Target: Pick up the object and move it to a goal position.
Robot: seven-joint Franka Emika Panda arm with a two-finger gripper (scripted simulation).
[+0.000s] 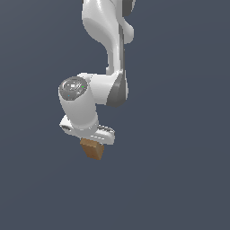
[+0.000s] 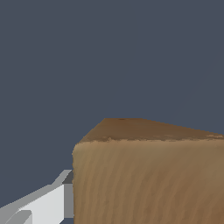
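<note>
Wood-grained and rigid, the block (image 1: 93, 149) looks light to us, clamped across its narrow width in our gripper (image 1: 92, 140).

Glossy white rounded arm (image 1: 96, 90) with dark grey joints

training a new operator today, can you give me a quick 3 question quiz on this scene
1. True or false: the wooden block sits directly under the gripper.
2. What fills most of the wrist view? A) the block B) a red ball C) a plate
3. In the exterior view, what colour is the arm?

Key:
1. True.
2. A.
3. White, with grey joints.
</note>
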